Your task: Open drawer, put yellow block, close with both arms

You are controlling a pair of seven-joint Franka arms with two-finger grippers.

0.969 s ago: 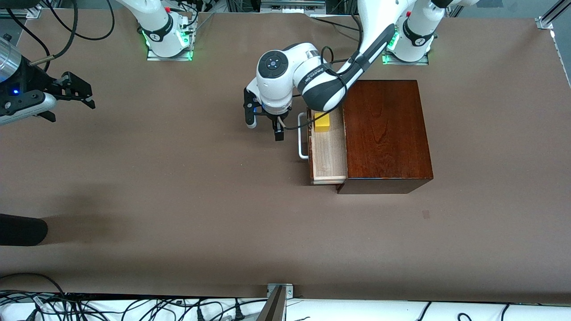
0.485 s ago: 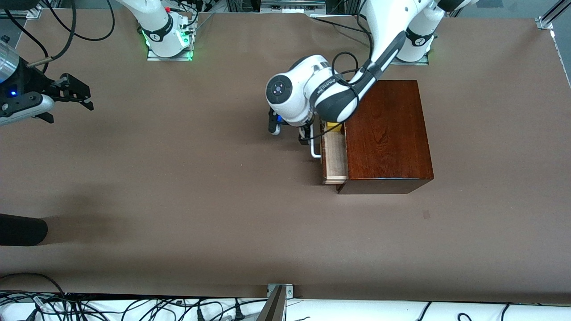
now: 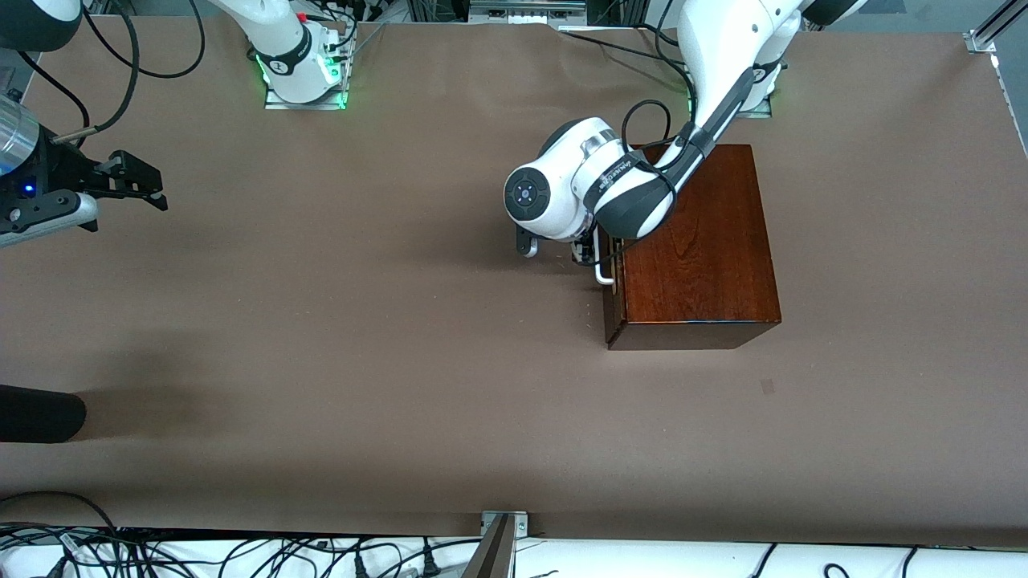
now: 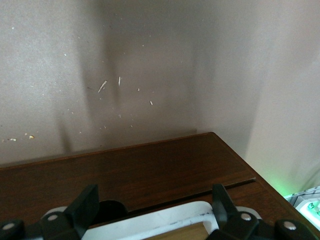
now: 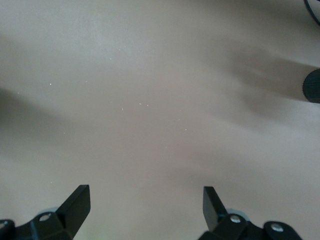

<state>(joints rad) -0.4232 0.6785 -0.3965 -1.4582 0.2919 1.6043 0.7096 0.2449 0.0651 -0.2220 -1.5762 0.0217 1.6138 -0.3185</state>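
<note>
Drawer, right of and slightly above centre in the front view, looks pushed flush into its dark box on the counter; I can't see the yellow block, presumably shut inside. My left gripper sits spread at the white handle, fingers straddling it. Risk: pressing on could shove the whole box sideways. Right gripper waits spread over bare counter at far left.
</note>
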